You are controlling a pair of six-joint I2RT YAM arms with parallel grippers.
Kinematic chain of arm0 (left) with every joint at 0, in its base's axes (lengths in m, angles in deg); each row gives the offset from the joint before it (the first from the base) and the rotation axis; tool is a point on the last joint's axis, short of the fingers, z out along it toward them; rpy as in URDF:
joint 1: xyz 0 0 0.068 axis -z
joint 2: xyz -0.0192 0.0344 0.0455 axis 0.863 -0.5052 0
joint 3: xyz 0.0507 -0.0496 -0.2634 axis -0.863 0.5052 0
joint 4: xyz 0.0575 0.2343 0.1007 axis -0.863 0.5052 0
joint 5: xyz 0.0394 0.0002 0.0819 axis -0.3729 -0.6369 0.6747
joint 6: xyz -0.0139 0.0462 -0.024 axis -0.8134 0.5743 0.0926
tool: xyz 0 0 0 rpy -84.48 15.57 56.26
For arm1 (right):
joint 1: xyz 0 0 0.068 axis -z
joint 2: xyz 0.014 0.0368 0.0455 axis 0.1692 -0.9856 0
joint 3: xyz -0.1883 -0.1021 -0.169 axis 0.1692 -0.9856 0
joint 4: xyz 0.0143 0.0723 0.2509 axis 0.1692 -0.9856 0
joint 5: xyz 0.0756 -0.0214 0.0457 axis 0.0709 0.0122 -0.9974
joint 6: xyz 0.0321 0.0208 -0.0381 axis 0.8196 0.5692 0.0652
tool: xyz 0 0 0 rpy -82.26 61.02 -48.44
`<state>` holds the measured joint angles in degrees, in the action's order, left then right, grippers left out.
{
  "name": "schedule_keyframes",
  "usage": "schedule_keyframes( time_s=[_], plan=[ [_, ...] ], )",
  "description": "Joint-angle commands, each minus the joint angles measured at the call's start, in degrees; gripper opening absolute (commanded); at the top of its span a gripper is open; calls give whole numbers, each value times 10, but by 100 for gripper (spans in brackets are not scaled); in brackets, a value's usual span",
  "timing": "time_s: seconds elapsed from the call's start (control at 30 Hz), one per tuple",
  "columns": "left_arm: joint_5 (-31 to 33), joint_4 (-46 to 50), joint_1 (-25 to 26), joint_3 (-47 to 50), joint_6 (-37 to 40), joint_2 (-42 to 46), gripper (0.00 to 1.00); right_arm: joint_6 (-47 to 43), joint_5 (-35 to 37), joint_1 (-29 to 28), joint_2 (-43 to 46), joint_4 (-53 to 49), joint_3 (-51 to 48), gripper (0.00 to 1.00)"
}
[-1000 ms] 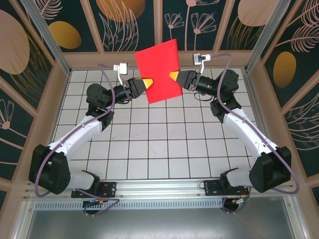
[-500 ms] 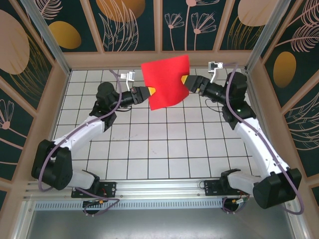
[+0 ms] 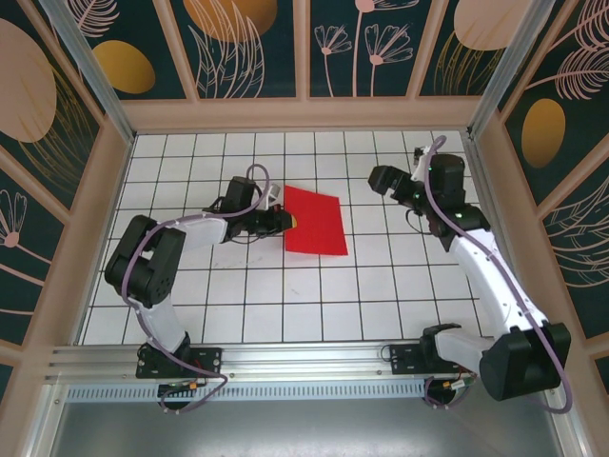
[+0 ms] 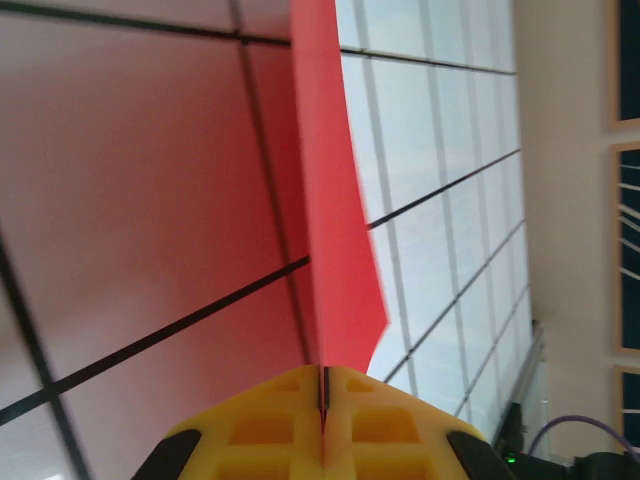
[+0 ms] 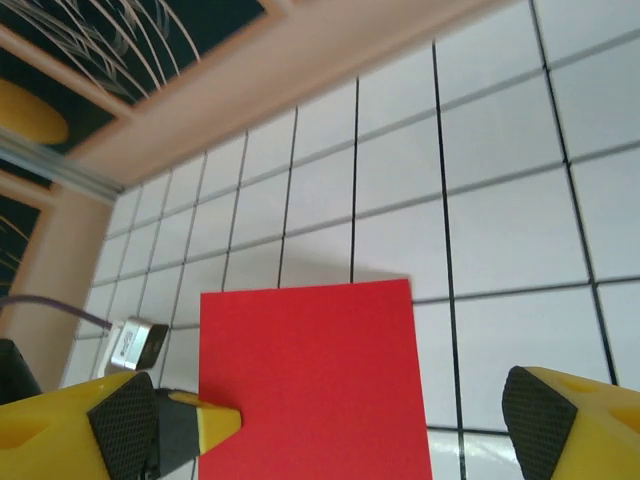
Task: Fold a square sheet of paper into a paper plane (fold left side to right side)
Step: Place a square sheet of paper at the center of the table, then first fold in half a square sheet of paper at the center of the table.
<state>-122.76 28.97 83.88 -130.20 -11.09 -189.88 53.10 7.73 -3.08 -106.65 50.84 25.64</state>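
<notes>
Down came the square sheet of paper (image 3: 316, 220) toward the table (image 3: 285, 286).
Left gripper (image 3: 288, 221) pinches its edge; right gripper (image 3: 379, 181) gapes wide, paper apart ahead.

Left tool (image 4: 323, 400) pinching red paper (image 4: 335, 250) (seen edge-on) above tiles (image 4: 440, 180).

White grid-tiled table (image 3: 314, 286), dark grid lines, surface clean. One square sheet of red paper (image 3: 319, 221) is held above it, toward the far centre.
</notes>
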Motion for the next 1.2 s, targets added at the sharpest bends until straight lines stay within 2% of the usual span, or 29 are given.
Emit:
schedule_keyframes(
  time_s=[0.0, 0.07, 0.27, 0.4, 0.6, 0.83, 0.97, 1.17],
  plan=[
    [27, 50, 1, -36, 54, -22, 0, 19, -21, -31, -50, 27, -17, 92],
    [49, 65, 1, -46, 64, -31, 0, 25, -16, -52, -86, 36, -20, 90],
    [69, 89, 0, -68, 75, -49, 0, 61, -72, -86, -207, 120, -17, 66],
    [69, 96, 0, -75, 79, -54, 0, 68, -82, -100, -290, 135, 12, 56],
    [65, 107, 0, -87, 83, -62, 0, 61, -89, -110, -379, 124, 56, 54],
    [56, 111, 0, -100, 83, -64, 2, 54, -80, -121, -417, 99, 62, 54],
    [44, 104, 0, -100, 76, -53, 10, 50, -64, -125, -430, 79, 57, 53],
    [18, 76, 0, -99, 54, -35, 31, 48, -40, -132, -431, 66, 35, 53]
  ],
)
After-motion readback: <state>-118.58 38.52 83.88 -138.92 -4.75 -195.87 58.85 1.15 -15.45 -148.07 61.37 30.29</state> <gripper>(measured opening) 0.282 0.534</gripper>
